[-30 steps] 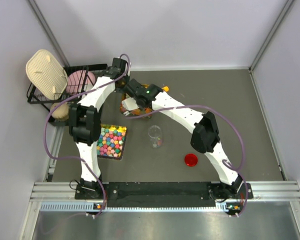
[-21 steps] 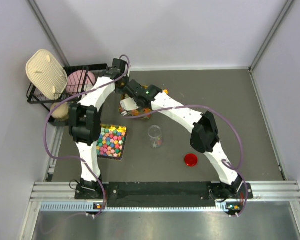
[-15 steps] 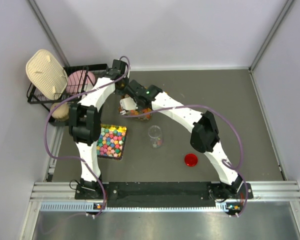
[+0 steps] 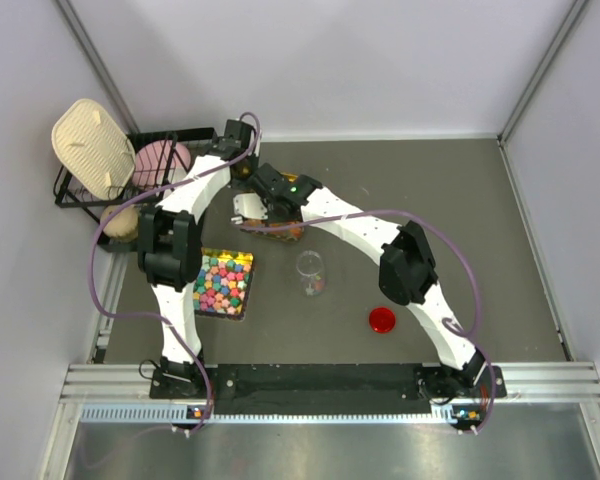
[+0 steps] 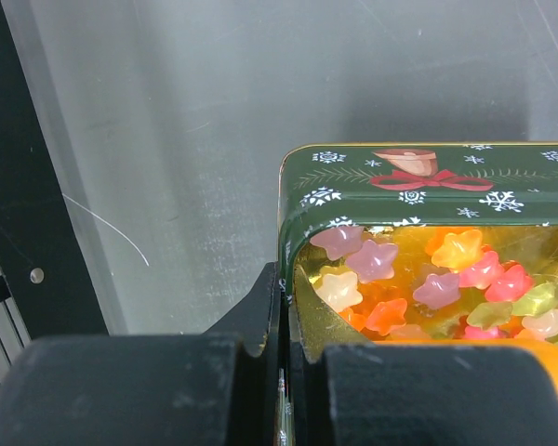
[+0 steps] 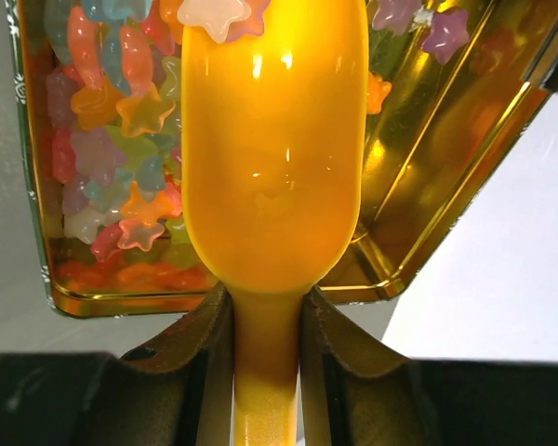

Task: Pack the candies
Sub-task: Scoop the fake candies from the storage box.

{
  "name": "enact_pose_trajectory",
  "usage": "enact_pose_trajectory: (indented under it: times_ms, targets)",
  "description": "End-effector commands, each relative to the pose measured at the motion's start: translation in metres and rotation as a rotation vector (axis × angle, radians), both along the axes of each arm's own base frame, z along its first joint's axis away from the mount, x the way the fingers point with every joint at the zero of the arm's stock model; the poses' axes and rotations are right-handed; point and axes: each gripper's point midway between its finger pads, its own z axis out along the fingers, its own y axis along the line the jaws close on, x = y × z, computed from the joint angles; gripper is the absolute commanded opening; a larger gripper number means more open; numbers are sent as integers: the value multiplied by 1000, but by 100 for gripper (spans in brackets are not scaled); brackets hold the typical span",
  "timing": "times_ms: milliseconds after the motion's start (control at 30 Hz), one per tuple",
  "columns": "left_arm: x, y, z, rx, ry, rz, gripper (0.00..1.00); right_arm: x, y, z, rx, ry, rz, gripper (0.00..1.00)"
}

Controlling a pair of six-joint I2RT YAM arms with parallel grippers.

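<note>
You're early in the job. L gripper (image 5: 281,348) is pinched on the wall of the Xmas tin (image 5: 418,200) at one corner, one finger inside & one outside, bracing it. The tin sits toward the table's (image 4: 460,220) back edge, left of centre. R gripper (image 6: 268,344) has its jaws clamped on the handle of the yellow scoop (image 6: 270,167). The scoop's bowl is over the tin & looks nearly bare, w/ just a pale star or two at its far tip.

The star candies (image 5: 428,279) are almost all in the tin: pink, orange, pale green. The clear jar (image 4: 310,270) stands mid-table, on the tin's front side. It seems to hold only a few pieces at the bottom, too small to count. A red lid (image 4: 382,319), prob. the jar's, lies off to its front-right.

Done: jar open, tin braced, scoop in. Left: load the scoop, carry to the jar, repeat many x, then cap. The tray of big candies (image 4: 223,282) near the table's left edge isn't part of this, I'd judge.
</note>
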Motion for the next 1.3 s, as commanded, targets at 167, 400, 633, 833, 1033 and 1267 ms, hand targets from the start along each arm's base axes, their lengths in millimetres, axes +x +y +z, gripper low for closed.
enact_pose_trajectory:
  times_ms: [167,400,633,833,1033,1267]
  targets:
    - [8,-25,62,-141,-149,-35,0,-13,18,-29,114,106,-37,0]
    - [8,-23,63,-133,-151,-33,0,-18,24,-25,186,143,-70,0]
    - [6,-22,59,-125,-145,-29,0,-28,14,-16,293,238,-130,0]
    - [8,-16,57,-102,-146,2,0,-33,11,-16,399,291,-145,0]
    - [7,-13,59,-96,-151,6,0,-32,15,-11,465,301,-149,0]
    - [8,-7,60,-89,-153,16,0,-22,8,3,550,312,-182,0]
